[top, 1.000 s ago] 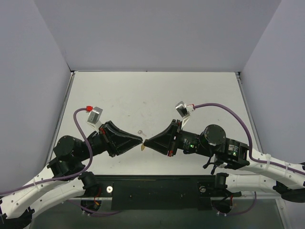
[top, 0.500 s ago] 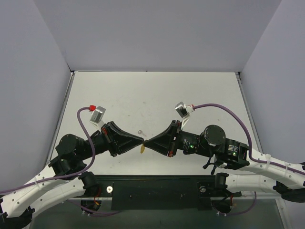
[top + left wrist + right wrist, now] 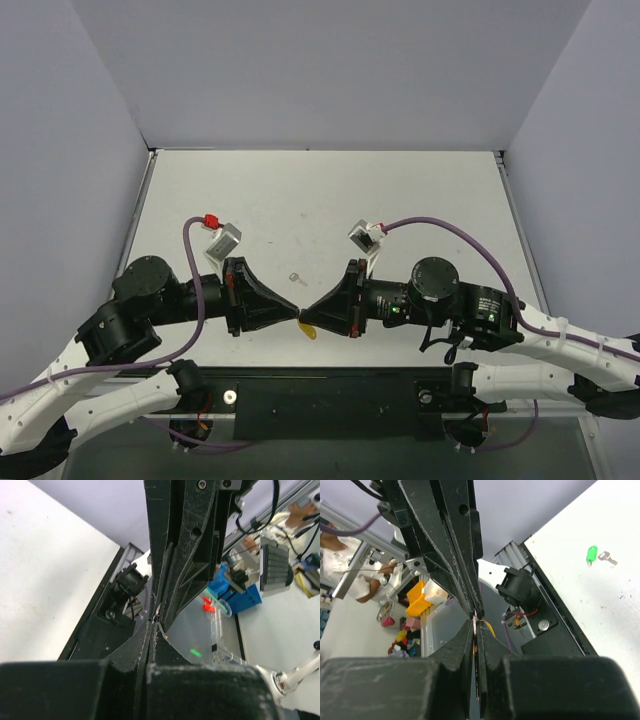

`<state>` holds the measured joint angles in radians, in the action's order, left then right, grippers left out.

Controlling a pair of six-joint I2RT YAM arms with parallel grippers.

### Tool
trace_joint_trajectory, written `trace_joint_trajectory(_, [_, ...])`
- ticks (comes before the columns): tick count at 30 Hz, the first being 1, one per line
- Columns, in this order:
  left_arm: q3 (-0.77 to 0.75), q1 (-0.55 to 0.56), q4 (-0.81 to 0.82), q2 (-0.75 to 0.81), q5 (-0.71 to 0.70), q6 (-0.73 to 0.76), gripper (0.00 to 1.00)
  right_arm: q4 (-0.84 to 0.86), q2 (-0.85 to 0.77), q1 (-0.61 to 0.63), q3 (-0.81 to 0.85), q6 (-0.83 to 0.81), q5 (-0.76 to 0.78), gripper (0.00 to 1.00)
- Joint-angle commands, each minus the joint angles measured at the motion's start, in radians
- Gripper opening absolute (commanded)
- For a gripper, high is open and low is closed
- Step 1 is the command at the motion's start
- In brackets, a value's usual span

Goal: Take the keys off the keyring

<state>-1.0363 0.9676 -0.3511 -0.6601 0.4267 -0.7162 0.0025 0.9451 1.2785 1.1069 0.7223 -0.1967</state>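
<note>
My left gripper [image 3: 298,316] and right gripper [image 3: 306,314] meet tip to tip above the table's near edge, both shut. The yellow-orange keyring tag [image 3: 310,329] hangs just below where they meet. In the left wrist view my left gripper [image 3: 154,622] pinches a thin metal ring wire [image 3: 158,611]. In the right wrist view my right gripper [image 3: 476,617] is shut on a thin flat metal piece seen edge-on, apparently the key [image 3: 476,630], with a strip of the yellow tag [image 3: 487,625] beside it. Most of the key is hidden between the fingers.
A small loose silver key [image 3: 296,278] lies on the table just beyond the grippers. A green tag [image 3: 591,554] separate from a silver key [image 3: 607,557] lies on the table in the right wrist view. The black base plate [image 3: 330,392] runs along the near edge.
Both wrists have turned and the meeting point has moved slightly toward the near edge. The yellow tag now hangs lower, below the tips. Both grippers stay shut.
</note>
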Motion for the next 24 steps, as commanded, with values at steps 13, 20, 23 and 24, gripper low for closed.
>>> trace_joint_trajectory(13, [-0.268, 0.006, -0.480, -0.212, 0.254, 0.345, 0.00, -0.242, 0.103, -0.002, 0.162, -0.063, -0.089, 0.00])
trace_joint_trajectory(20, [-0.350, 0.006, -0.612, -0.294, 0.271, 0.454, 0.00, -0.285, 0.124, -0.001, 0.179, -0.077, -0.110, 0.00])
trace_joint_trajectory(23, [-0.384, 0.008, -0.660, -0.320, 0.273, 0.492, 0.00, -0.294, 0.132, 0.002, 0.183, -0.083, -0.115, 0.00])
trace_joint_trajectory(24, [-0.392, 0.010, -0.667, -0.334, 0.274, 0.497, 0.00, -0.295, 0.138, 0.004, 0.186, -0.083, -0.115, 0.00])
